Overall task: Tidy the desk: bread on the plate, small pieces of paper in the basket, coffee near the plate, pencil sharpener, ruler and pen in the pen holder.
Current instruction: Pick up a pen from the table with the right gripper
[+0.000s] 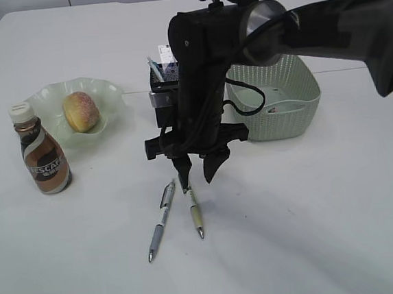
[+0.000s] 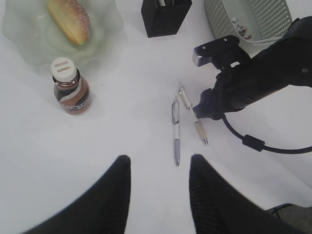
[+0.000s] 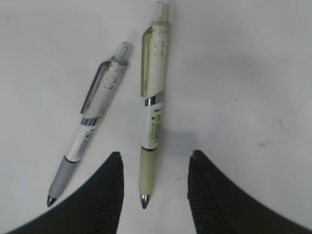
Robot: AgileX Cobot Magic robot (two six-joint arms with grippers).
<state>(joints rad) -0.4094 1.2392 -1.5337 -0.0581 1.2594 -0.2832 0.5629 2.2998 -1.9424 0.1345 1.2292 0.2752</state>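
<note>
Two pens lie side by side on the white desk point(image 1: 313, 219): an olive-grip pen point(image 3: 153, 97) point(image 1: 195, 212) and a grey-grip pen point(image 3: 92, 122) point(image 1: 160, 220). My right gripper point(image 3: 155, 155) point(image 1: 197, 173) points down over the olive pen, open, its fingers either side of the pen's tip end without touching it. My left gripper point(image 2: 160, 158) hangs open and empty above the desk, short of the pens. The bread point(image 1: 81, 110) rests on the plate point(image 1: 111, 92), with the coffee point(image 1: 42, 157) beside it. The pen holder point(image 2: 165, 19) holds items I cannot identify; ruler and pencil sharpener are not discernible.
The basket point(image 1: 280, 122) stands behind the right of the pens, with small paper bits point(image 2: 242, 30) inside. The right arm point(image 1: 337, 21) crosses over from the right and hides most of the pen holder in the exterior view.
</note>
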